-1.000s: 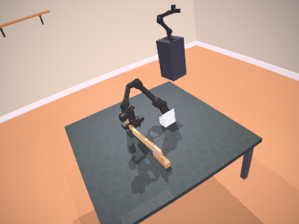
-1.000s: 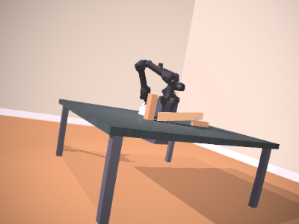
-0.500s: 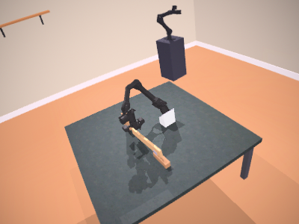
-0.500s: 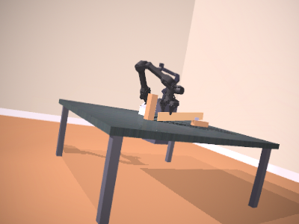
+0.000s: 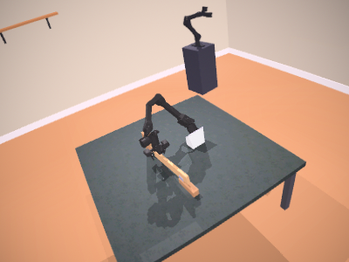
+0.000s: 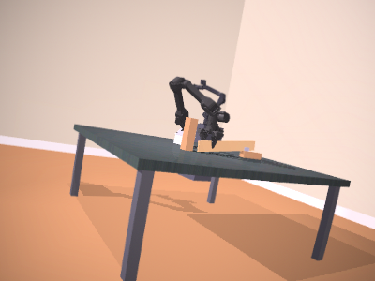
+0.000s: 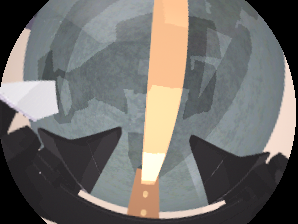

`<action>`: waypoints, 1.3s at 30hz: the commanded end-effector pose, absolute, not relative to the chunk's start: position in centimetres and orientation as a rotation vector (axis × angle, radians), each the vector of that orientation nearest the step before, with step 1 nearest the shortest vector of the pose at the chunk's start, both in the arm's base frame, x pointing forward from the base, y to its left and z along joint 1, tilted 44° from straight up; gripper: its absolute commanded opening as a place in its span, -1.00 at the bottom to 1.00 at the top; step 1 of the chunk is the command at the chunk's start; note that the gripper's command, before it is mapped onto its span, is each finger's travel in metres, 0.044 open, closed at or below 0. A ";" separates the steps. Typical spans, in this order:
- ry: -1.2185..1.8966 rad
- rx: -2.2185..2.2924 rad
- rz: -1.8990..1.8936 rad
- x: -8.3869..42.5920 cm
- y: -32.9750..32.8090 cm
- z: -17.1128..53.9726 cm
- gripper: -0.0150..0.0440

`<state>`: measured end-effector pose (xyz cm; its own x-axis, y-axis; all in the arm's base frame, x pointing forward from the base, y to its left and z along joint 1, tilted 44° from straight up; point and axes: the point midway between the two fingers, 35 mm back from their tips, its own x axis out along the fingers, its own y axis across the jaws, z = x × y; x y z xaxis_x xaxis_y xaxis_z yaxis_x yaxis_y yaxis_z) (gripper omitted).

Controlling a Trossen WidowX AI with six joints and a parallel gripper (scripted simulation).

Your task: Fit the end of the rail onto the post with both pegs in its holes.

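Observation:
The long wooden rail (image 5: 172, 166) (image 6: 234, 146) (image 7: 162, 110) slopes down from the low footboard block (image 5: 192, 191) (image 6: 250, 155) to its near end, low in front of the post. The far end is at the pale bracket (image 5: 181, 178) (image 6: 247, 149). The short post (image 6: 189, 134) (image 7: 152, 201) stands upright just beyond the near end; its two pegs (image 7: 145, 194) show in the wrist view. My gripper (image 5: 156, 149) (image 6: 211, 140) (image 7: 156, 135) is wide open and empty, pointing down near the rail's near end, one finger on each side of the rail. The holes are hidden.
A white wedge-shaped block (image 5: 195, 138) (image 6: 178, 138) (image 7: 40, 97) is beside the arm's base, to one side of the rail. The dark table (image 5: 244, 162) (image 6: 112, 142) carries everything. Another arm (image 5: 192, 26) stands on a dark pedestal (image 5: 201, 67) beyond the table.

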<state>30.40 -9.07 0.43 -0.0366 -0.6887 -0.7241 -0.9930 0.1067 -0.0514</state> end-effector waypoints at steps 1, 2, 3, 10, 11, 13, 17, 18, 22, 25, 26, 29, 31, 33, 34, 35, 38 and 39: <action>1.800 -1.646 0.662 30.1 -9.5 -0.3 1.00; 1.800 -1.646 0.662 30.1 -9.7 -0.4 1.00; 1.801 -1.646 0.662 30.1 -9.8 -0.5 1.00; 1.801 -1.646 0.662 30.0 -9.9 -0.6 0.64; 1.801 -1.646 0.662 30.0 -9.9 -0.6 0.56; 1.801 -1.646 0.662 30.0 -9.9 -0.6 0.38; 1.801 -1.646 0.662 30.0 -9.9 -0.6 0.02; 1.801 -1.646 0.662 30.0 -9.9 -0.6 -0.07; 1.801 -1.646 0.662 30.0 -9.9 -0.6 -0.29; 1.801 -1.646 0.662 30.0 -9.9 -0.6 -0.36; 1.801 -1.646 0.662 30.0 -9.9 -0.6 -0.38; 1.801 -1.646 0.662 30.0 -9.9 -0.6 -0.49; 1.801 -1.646 0.662 30.0 -9.9 -0.6 -0.49; 1.801 -1.646 0.662 30.0 -9.9 -0.6 -0.49; 1.801 -1.646 0.662 30.0 -9.9 -0.6 -0.49; 1.801 -1.646 0.662 30.0 -9.9 -0.6 -0.49; 1.801 -1.646 0.662 30.0 -9.9 -0.6 -0.49; 1.801 -1.646 0.662 30.0 -9.9 -0.6 -0.49</action>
